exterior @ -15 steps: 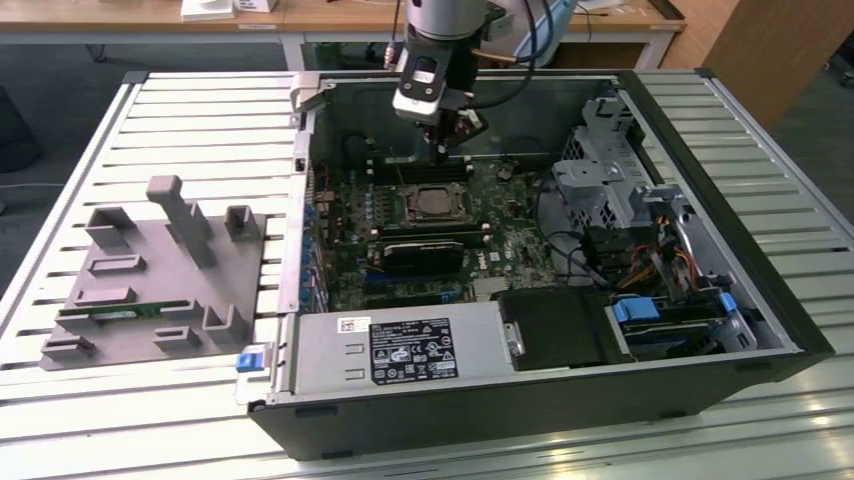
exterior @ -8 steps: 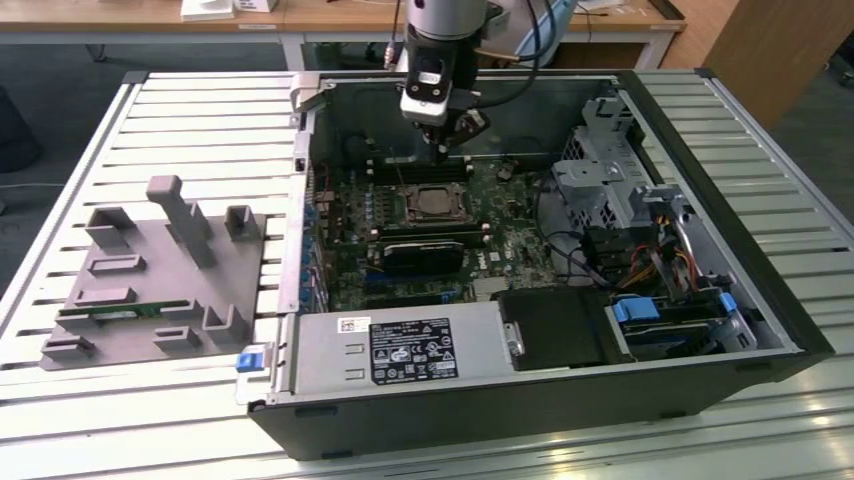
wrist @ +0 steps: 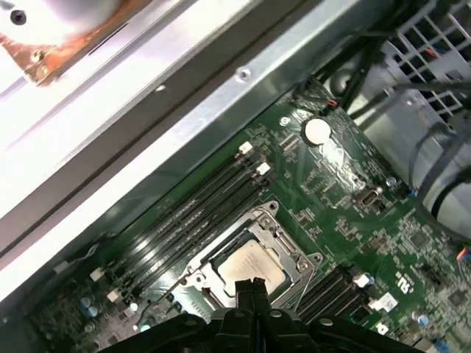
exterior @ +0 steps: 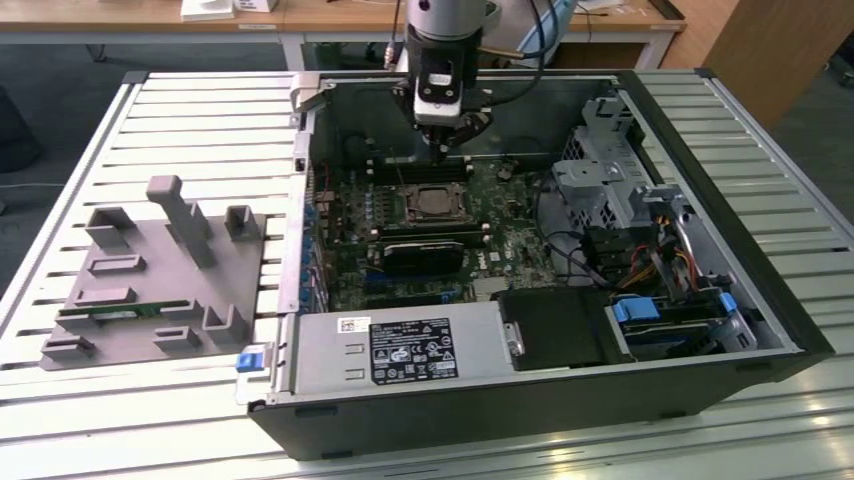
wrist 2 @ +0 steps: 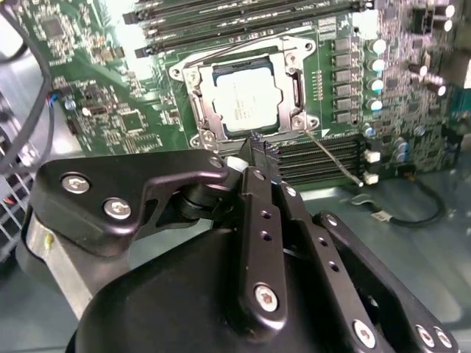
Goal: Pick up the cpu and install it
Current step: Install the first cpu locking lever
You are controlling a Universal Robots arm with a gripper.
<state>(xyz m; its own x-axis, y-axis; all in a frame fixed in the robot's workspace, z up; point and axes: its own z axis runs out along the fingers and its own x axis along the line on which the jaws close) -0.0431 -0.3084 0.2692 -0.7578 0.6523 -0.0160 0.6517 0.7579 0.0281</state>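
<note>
Found the cpu lying flat, pale metal top up, inside the socket frame on the motherboard of the open computer case, between the rows of memory slots. Saw the gripper hanging above the socket, not touching the cpu, with its fingers pressed together and nothing held between them. Noted in the exterior view the arm standing over the far part of the board, well apart from the grey fixture tray on the slatted table at the exterior view's left. Noted also the thin wire lever standing raised at the socket's corner, and so judged the clamp not yet locked down, though could not tell for certain. Judged the cpu light, stiff and thin, its smooth lid likely slippery under hard pads, and fragile on the underside and at the socket contacts beneath. Judged the safest hold to be across two opposite thin edges, kept level, with little squeeze, never on the lid face or the underside.
</note>
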